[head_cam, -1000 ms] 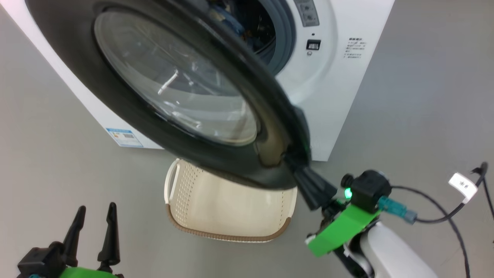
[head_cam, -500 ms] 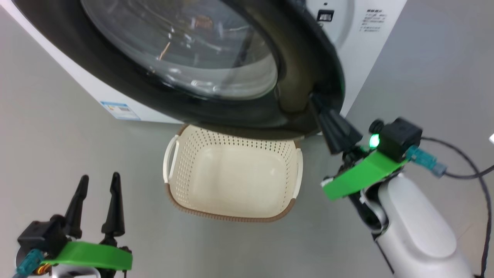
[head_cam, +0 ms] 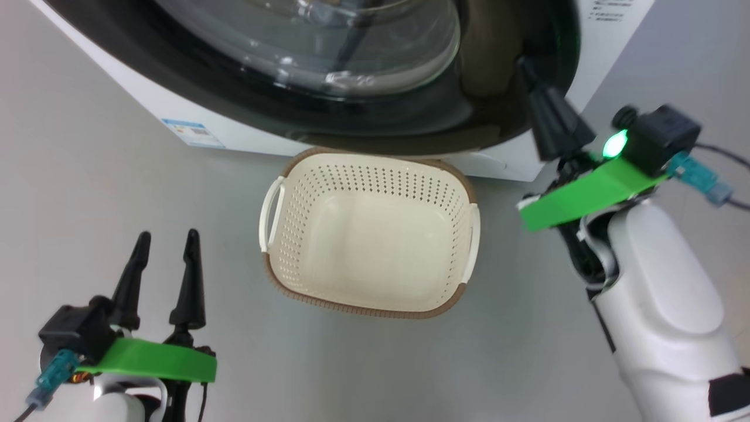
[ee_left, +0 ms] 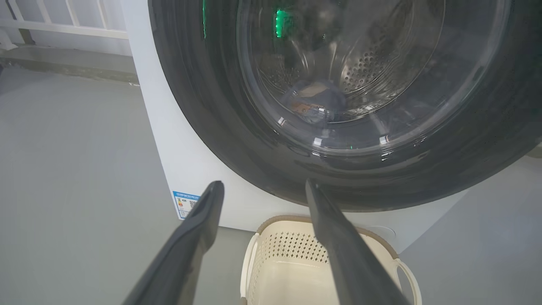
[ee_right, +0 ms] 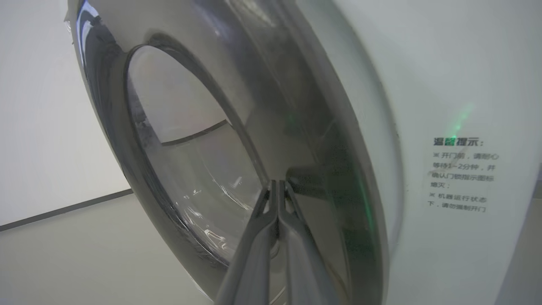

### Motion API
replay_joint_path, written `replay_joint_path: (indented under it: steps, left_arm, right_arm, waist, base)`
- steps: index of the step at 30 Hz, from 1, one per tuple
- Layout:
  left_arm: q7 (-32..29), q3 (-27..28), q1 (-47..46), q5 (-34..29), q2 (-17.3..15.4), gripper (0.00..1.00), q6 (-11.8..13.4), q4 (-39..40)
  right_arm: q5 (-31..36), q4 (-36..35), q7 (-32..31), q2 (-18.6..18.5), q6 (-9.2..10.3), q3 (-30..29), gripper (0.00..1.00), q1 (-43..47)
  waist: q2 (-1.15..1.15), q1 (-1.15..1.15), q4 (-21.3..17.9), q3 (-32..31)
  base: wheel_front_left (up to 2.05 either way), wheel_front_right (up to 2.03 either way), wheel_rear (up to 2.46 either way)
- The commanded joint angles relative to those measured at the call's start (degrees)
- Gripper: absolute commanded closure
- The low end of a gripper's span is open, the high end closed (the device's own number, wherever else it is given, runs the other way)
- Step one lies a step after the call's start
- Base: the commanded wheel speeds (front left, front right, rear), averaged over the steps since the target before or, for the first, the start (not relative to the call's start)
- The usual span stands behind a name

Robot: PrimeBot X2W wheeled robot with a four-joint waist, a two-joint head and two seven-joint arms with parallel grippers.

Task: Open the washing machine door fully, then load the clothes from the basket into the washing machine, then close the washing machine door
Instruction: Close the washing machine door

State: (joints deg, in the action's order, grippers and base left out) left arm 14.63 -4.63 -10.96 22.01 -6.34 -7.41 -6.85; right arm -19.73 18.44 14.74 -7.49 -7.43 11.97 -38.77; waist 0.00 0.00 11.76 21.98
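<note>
On the robot's side of the basket (head_cam: pixel 363 309), off to its left, the left hand (head_cam: pixel 167 234) hangs above the grey floor (head_cam: pixel 88 205) with its two dark fingers spread wide and nothing between them. The basket itself sits on the floor, cream, perforated and empty. To the right of the basket and a little beyond it, the right hand (head_cam: pixel 525 65) has its fingers pinched flat together, gripping nothing, their joined tip laid against the glossy black rim of the washing machine door (head_cam: pixel 381 126). Directly beyond the basket, rising above its far edge, that door lies close against the white front of the washing machine (head_cam: pixel 234 126). The right wrist view shows only a thin seam between rim and front, and I cannot tell whether the latch has caught. Farthest from the basket, behind the glass, the clothes (ee_left: pixel 311 106) lie in the steel drum, so loading looks done and closing looks like the step in hand. The door should handle as a stiff, fairly heavy hinged slab with a slick rim where a fingertip may skid. The push likely belongs on the broad black rim where the right hand rests, not on the bulging glass.
</note>
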Motion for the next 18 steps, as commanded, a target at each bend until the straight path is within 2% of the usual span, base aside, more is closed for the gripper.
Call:
replay_joint_path:
  steps: [1, 18]
  left_arm:
    - [0.4, 1.7, -1.6, 0.2, -1.2, 0.0, -0.1, 1.5]
    - [0.4, -0.3, -3.6, 0.5, -1.7, 0.0, -0.1, 1.1]
  right_arm:
    - [1.0, -1.2, 0.3, 0.9, -0.06, 0.0, 1.0, -1.5]
    - [2.1, 0.0, 0.3, 0.8, -0.06, -2.8, 1.0, -6.8]
  waist:
    - [0.0, 0.0, 0.6, 0.7]
    - [0.0, 0.0, 2.2, 2.3]
  base:
    - [0.0, 0.0, 0.0]
    - [0.0, 0.0, 0.0]
